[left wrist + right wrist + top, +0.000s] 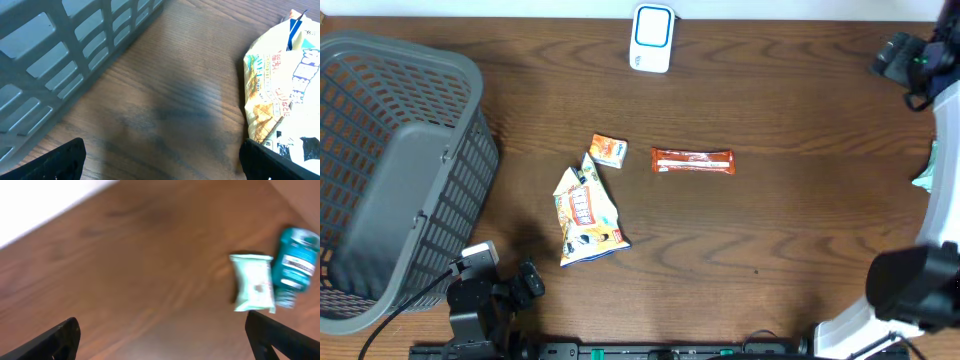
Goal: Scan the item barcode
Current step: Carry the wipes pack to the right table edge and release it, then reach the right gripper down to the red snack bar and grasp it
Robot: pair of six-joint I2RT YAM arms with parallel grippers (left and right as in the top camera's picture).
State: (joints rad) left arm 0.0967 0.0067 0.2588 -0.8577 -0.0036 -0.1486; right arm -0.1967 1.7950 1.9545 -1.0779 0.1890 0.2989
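Dark brown wood-grain table (pixel 790 120) fills every view, and a pale strip of white background runs along its far edge. A white, rounded scanner unit with a blue-ringed face (pixel 651 37) stands at the far middle.

The right wrist view is blurred. A pale green soft packet (pixel 253 282) lies just beside a teal bottle (pixel 295 264), and their print cannot be read. In the overhead view a pale teal shape (pixel 926 170) is partly hidden by the right arm. No barcode can be made out on anything.

A grey plastic lattice basket (pixel 380 90) sits at the left, with only its own grey floor showing inside.

Near the middle lie a small orange packet (pixel 609 150), an orange-red bar wrapper (pixel 692 161) and a crinkled yellow-and-white snack bag (pixel 587 212), all outside the basket.

The left gripper (pixel 160 162) is spread wide and grasps nothing, low between the basket wall and the snack bag. The right gripper (pixel 165 337) is likewise released, above bare wood.
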